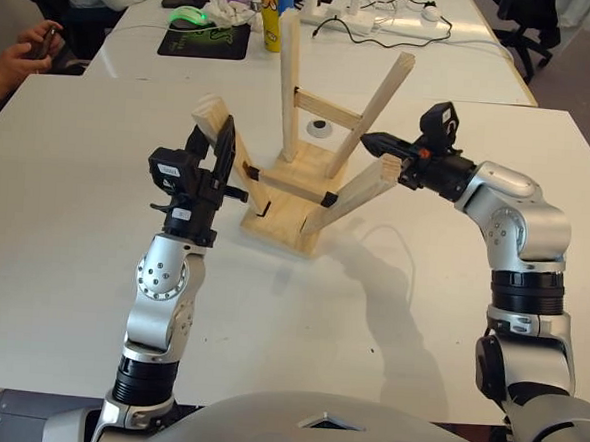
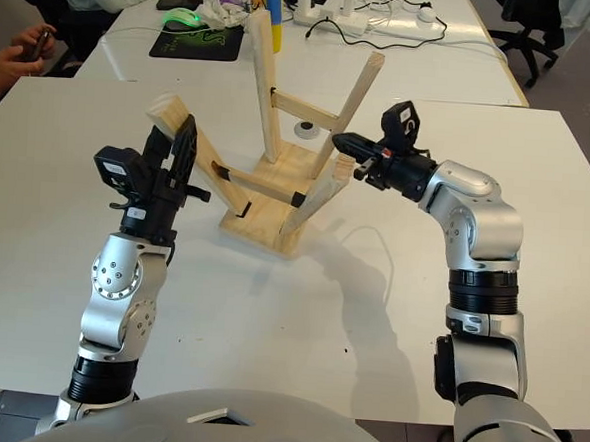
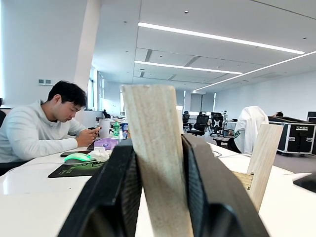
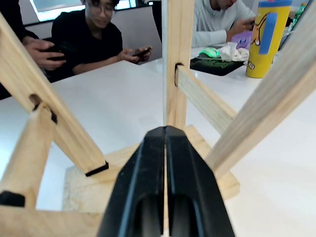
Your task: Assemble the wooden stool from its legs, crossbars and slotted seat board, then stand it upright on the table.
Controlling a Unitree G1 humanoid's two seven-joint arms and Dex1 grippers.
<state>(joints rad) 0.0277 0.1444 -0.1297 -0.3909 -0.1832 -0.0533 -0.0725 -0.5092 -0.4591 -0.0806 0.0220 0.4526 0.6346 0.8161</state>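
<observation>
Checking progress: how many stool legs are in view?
4: one leg in the left claw, one upright at the back, one leaning rear right, one by the right claw. None seems hidden.

A yellow bottle (image 1: 273, 14) with a blue stripe is standing upright on the far tabletop (image 1: 454, 75). Just left of the bottle, a black mouse pad (image 1: 204, 41) is carrying a green mouse (image 1: 190, 16), and crumpled white tissue (image 1: 229, 13) is lying between mouse and bottle. Right of the bottle, a white power strip (image 1: 362, 20) is trailing black cables. Nearer than the bottle, a small round white disc (image 1: 322, 129) is resting on the near tabletop (image 1: 75, 218).
</observation>
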